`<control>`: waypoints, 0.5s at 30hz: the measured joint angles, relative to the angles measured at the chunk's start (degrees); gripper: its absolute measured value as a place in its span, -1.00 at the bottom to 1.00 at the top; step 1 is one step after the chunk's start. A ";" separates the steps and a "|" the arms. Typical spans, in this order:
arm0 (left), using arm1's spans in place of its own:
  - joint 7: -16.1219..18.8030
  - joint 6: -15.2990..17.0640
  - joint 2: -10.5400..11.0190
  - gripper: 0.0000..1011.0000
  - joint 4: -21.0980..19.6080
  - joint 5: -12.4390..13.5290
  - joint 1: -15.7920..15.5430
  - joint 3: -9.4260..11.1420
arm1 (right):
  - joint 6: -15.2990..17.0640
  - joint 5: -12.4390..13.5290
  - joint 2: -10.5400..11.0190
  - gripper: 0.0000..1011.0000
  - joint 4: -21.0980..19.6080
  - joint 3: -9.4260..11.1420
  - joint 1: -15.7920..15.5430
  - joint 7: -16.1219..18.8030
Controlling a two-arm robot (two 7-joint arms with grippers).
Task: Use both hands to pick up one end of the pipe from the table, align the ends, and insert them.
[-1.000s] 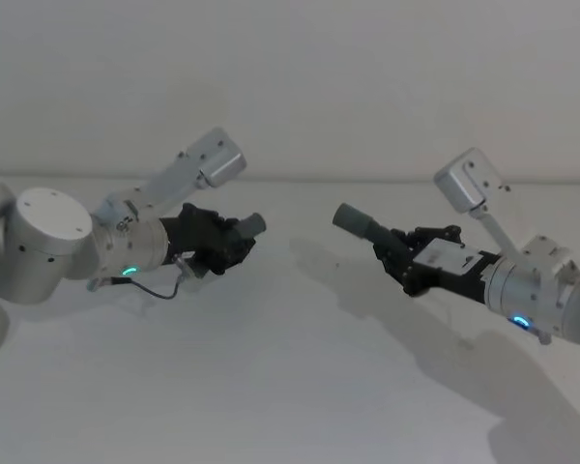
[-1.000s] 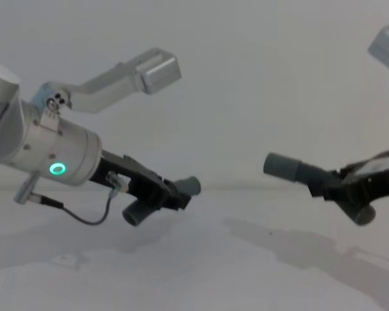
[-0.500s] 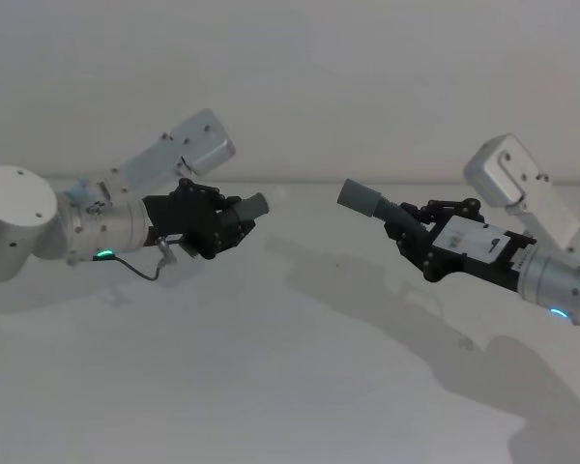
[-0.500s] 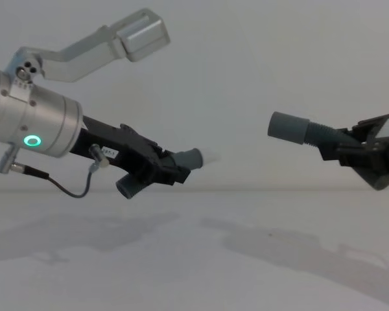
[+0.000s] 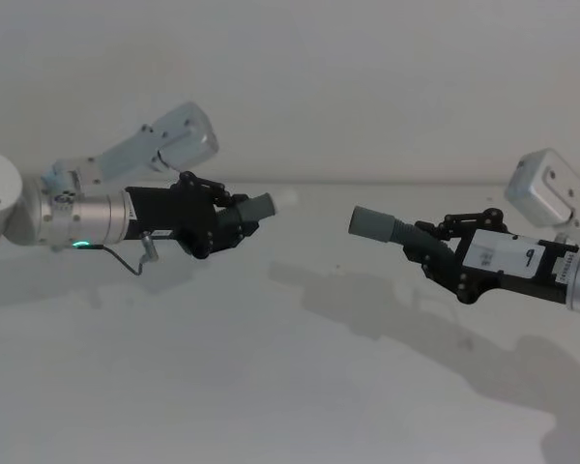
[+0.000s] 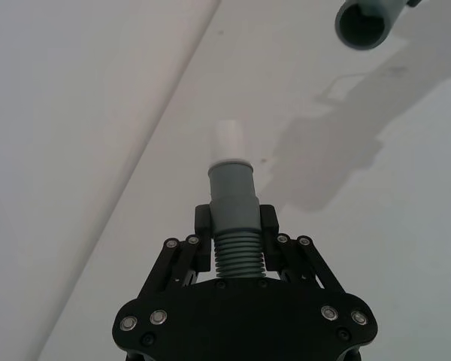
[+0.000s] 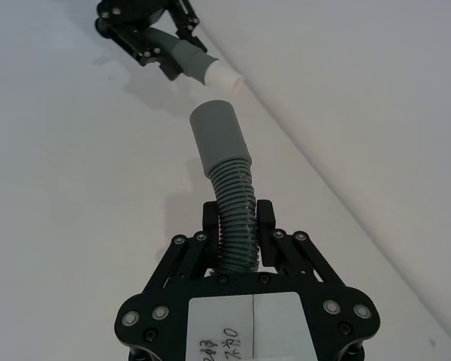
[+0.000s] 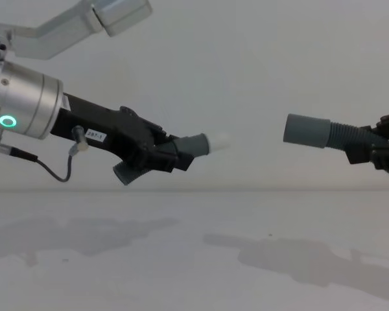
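**Head view, read from nine o'clock across to three o'clock.** At nine o'clock the left gripper [image 5: 234, 220] is pinched on the ribbed neck of the left pipe piece [image 6: 231, 188]. In the chest view its white spigot tip [image 8: 218, 142] points toward two o'clock. Across an open gap, at three o'clock, the grey socket collar [image 5: 372, 222] faces roughly ten o'clock. It ends the right pipe piece [image 7: 231, 188], a ribbed hose that the right gripper [image 7: 238, 223] clamps between its fingers behind the collar. Both pieces hang above the table [image 5: 271, 406], touching neither it nor each other; their shadows lie on it.

We judge the step in hand to be alignment: pickup is done, insertion not begun. The two axes do not share a line — each end tilts upward, and in the left wrist view the socket mouth sits well off the spigot's axis. The next move, as we read it, calls for levelling both wrists until spigot and socket are coaxial. The gap should be closed straight along that axis, since the ribbed hose may flex under a skewed push.
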 joint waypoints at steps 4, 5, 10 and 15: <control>-1.70 -1.03 0.54 -0.27 -0.44 -0.64 -0.25 0.00 | -0.92 0.79 1.20 -0.44 -0.58 0.21 -0.01 1.59; -1.99 -1.22 0.67 -0.27 -0.55 -0.76 -0.31 0.01 | -1.03 0.90 1.37 -0.44 -0.68 0.23 -0.01 1.82; -3.70 -2.36 1.21 -0.27 -1.36 -1.44 -0.55 0.22 | -1.72 1.65 2.44 -0.44 -1.31 0.34 -0.01 3.07; -5.59 -3.53 1.71 -0.27 -2.37 -2.09 -0.83 0.74 | -2.07 2.15 3.23 -0.44 -1.78 0.34 -0.03 3.89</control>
